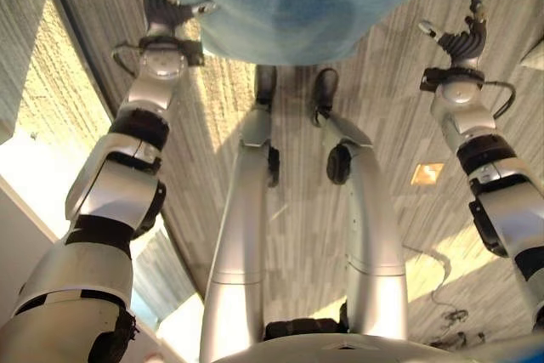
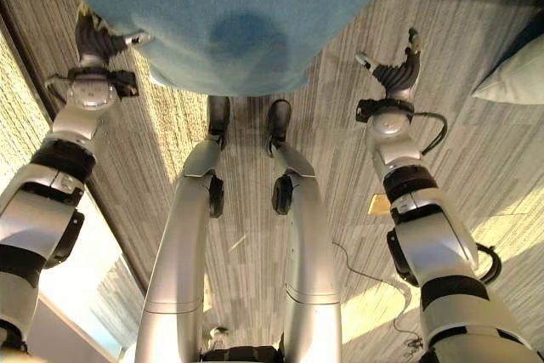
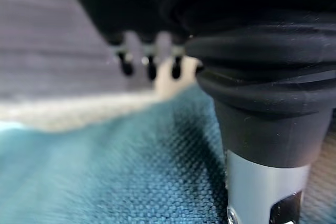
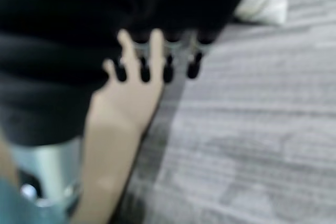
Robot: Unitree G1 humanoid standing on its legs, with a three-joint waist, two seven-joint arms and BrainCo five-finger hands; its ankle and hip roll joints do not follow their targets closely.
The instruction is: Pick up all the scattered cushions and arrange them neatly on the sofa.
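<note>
We see a large teal-blue woven fabric cushion (image 1: 297, 2) filling the top of both eye views, toward twelve o'clock from the robot. Its long axis runs left to right across the view, and its rounded lower edge bulges toward us at six o'clock.

The left robot hand (image 1: 166, 8) sits at the cushion's edge at about ten o'clock. Its fingers lie partly behind the fabric, so we cannot tell whether it is grasping the cushion or merely resting against it. In the left wrist view, dark fingertips (image 3: 149, 66) reach out over the teal weave.

The right robot hand (image 2: 395, 70) is at about two o'clock, well apart from the cushion, released, with fingers loosely spread and nothing in them.

A second pale, light-coloured cushion (image 2: 514, 74) lies on the floor at about three o'clock, well apart from the teal one; we see only its corner.

The floor is grey striped carpet (image 2: 476, 150) with bright patches of sunlight across it. In the right wrist view, a beige furniture surface appears behind the robot's fingers.
</note>
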